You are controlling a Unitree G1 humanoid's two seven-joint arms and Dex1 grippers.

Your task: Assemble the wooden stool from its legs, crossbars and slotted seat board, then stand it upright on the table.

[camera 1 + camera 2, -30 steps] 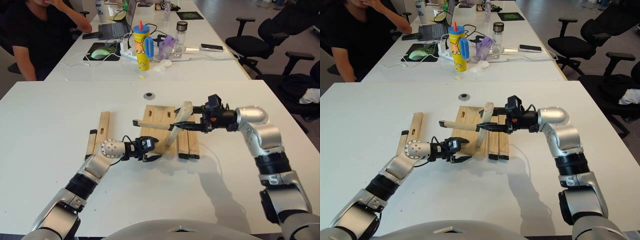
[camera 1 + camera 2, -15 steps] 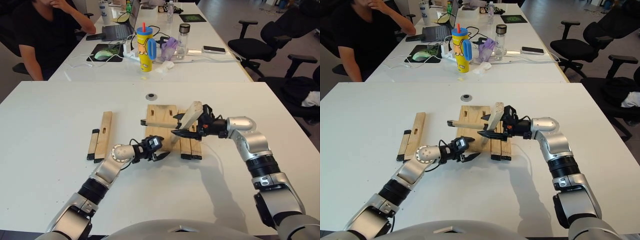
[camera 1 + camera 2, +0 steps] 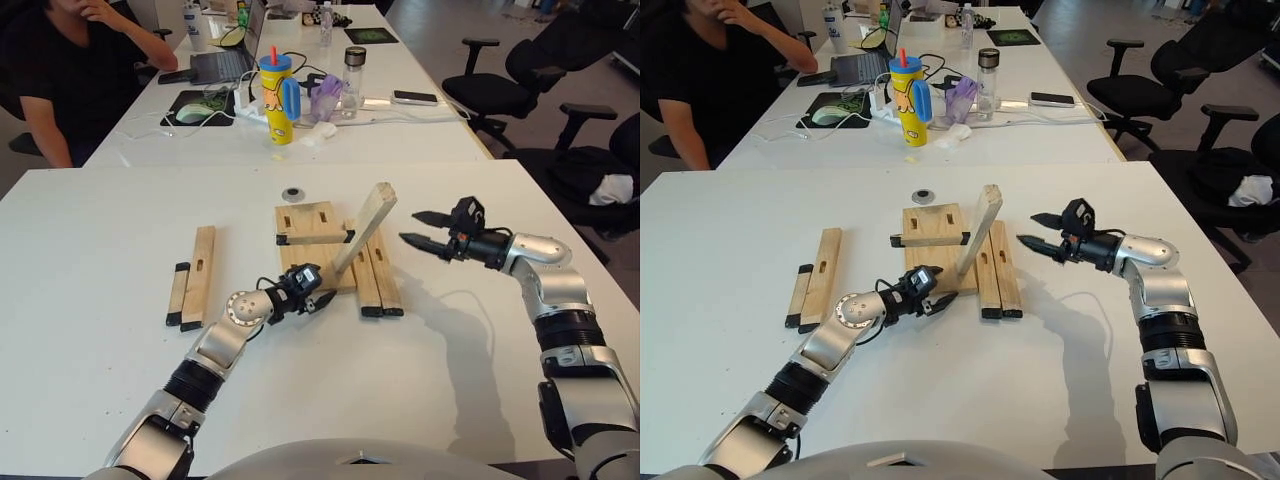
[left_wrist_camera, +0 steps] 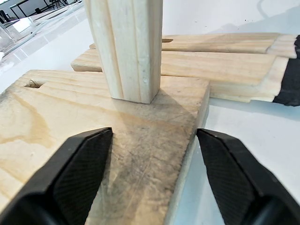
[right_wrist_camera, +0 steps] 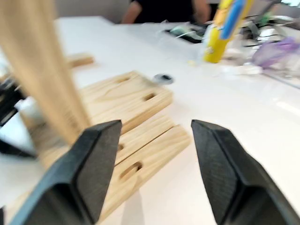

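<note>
Black left claw [image 3: 322, 300]: spread wide, low at the near corner of the seat board [image 3: 310, 218], gripping nothing.
Left wrist view: the foot of the leg [image 4: 126, 47] stands on the board between the fingers [image 4: 79, 173].
Right claw [image 3: 407, 226]: gaping, in the air near the leg, not touching it.
Leg: tilted, rising from the board.
Right wrist view: a slot in the lying legs [image 5: 140, 154] beside the board.
Farther left: two pieces [image 3: 193, 277] flat on the table [image 3: 90, 250].
</note>
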